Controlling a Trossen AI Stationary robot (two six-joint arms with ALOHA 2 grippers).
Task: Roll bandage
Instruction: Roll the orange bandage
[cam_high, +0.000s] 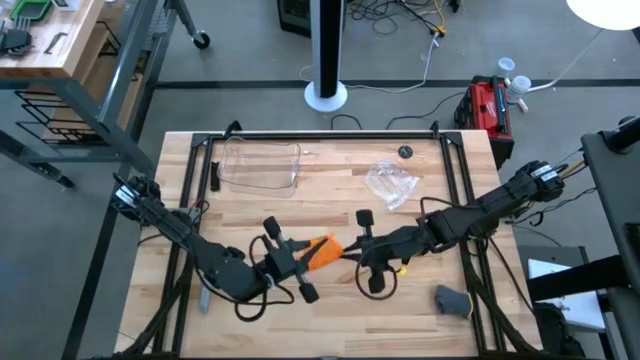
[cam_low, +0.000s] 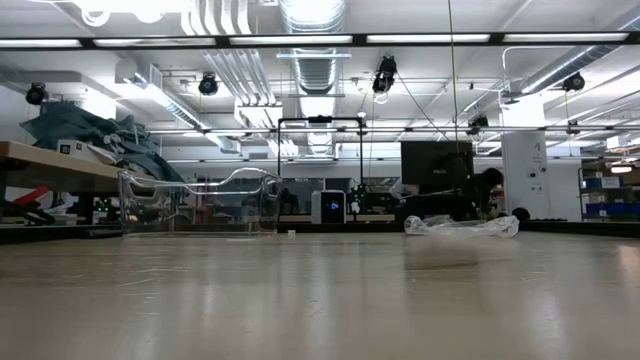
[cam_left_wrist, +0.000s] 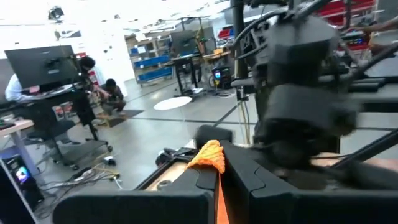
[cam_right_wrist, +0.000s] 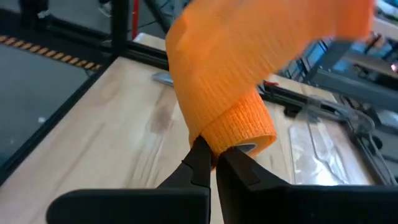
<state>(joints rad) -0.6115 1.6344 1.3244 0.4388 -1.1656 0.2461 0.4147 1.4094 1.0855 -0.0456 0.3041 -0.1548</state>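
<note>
Right gripper (cam_right_wrist: 211, 163): fingers pinched nearly closed on the rim of a partly wound roll of the bandage (cam_right_wrist: 233, 81); a broad flat tail of strip leaves the roll and rises out of the top of the wrist view. Left gripper (cam_left_wrist: 217, 180): fingers narrow, clamping the free end of the same strip, whose frayed tip stands just above the fingertips. In the high view the bandage (cam_high: 322, 250) spans the short gap between left gripper (cam_high: 293, 262) and right gripper (cam_high: 368, 252), held clear of the table (cam_high: 330, 200), toward the edge farthest from the tray (cam_high: 261, 164). Progress, as judged: a stubby roll exists, but a length remains unwound, so rolling is partway done. The tray is clear-walled and appears empty; the plastic wrap (cam_high: 391, 182) lies beside it.
</note>
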